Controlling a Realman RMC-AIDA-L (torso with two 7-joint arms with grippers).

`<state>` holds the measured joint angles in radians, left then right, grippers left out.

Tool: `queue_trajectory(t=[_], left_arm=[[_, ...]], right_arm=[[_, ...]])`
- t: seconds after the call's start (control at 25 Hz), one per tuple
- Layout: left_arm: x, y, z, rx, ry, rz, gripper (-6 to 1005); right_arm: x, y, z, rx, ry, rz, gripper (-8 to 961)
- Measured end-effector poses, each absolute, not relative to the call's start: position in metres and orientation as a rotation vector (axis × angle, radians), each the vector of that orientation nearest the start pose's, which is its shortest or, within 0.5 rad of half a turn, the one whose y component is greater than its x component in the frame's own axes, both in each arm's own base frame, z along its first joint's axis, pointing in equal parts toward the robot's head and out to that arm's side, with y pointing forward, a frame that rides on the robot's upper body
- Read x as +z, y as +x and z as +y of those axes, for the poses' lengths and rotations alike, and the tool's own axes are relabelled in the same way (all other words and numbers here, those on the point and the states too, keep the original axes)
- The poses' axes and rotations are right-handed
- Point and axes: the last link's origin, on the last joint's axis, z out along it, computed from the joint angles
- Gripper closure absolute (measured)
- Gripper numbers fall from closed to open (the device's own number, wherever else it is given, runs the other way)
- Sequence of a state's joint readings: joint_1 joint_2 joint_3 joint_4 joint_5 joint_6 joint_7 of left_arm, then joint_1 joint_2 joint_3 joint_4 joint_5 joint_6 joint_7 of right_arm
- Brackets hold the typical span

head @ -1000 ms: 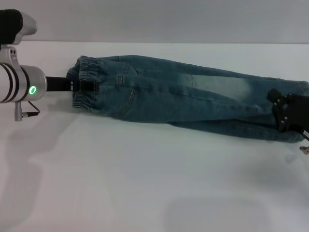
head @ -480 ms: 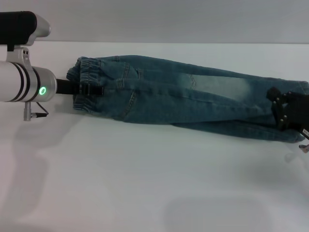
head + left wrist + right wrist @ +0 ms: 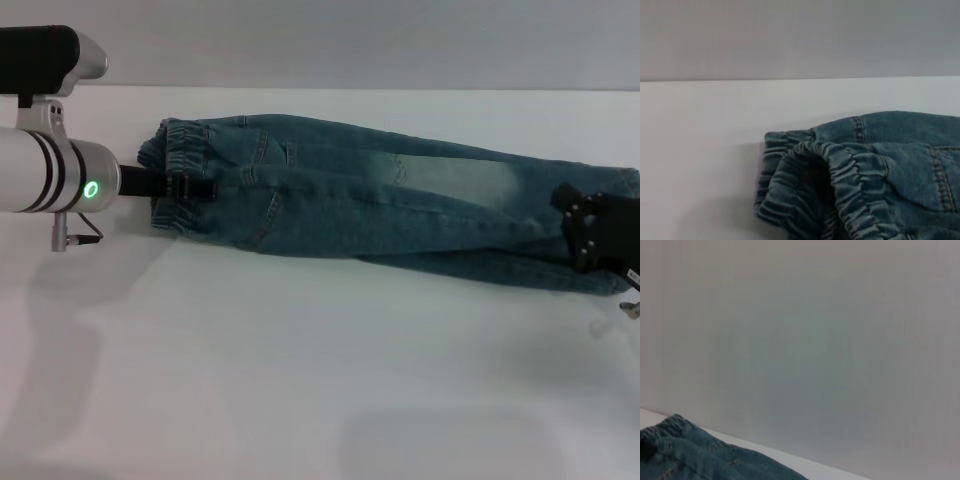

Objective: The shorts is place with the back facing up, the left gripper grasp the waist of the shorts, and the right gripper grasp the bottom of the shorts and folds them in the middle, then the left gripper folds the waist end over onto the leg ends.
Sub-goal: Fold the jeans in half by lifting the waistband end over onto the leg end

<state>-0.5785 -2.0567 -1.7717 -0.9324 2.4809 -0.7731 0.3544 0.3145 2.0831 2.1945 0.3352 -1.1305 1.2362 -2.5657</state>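
Shorts (image 3: 380, 210) already folded lengthwise, legs stacked, lying along far edge of desk (image 3: 300, 380), waist (image 3: 178, 190) toward left edge, bottom (image 3: 600, 235) at right edge. Left pincer (image 3: 190, 187) at waist, prongs over ruffled band; whether clamped on it, cannot tell. Right pincer (image 3: 590, 240) on leg ends; whether closed, cannot tell. Step in hand, by my reading: middle fold done, second fold starting. Next move calls for left pincer lifting waist, carrying it across onto leg ends; right should let go first.
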Motion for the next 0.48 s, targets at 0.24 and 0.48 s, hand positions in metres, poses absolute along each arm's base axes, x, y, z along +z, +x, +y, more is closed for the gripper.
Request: queue_trajectory(t=[0.24, 0.48], left_arm=[[-0.0183, -0.2518, 0.4171, -0.062, -2.064, -1.22, 215], [-0.0204, -0.2525, 0.4145, -0.094, -2.073, -1.237, 469]], right_arm=[[-0.0084, 0.3312, 0.2997, 0.723, -2.055, 0.412, 955], [-0.0061, 0.3321, 0.2948, 0.755, -2.037, 0.43, 955]])
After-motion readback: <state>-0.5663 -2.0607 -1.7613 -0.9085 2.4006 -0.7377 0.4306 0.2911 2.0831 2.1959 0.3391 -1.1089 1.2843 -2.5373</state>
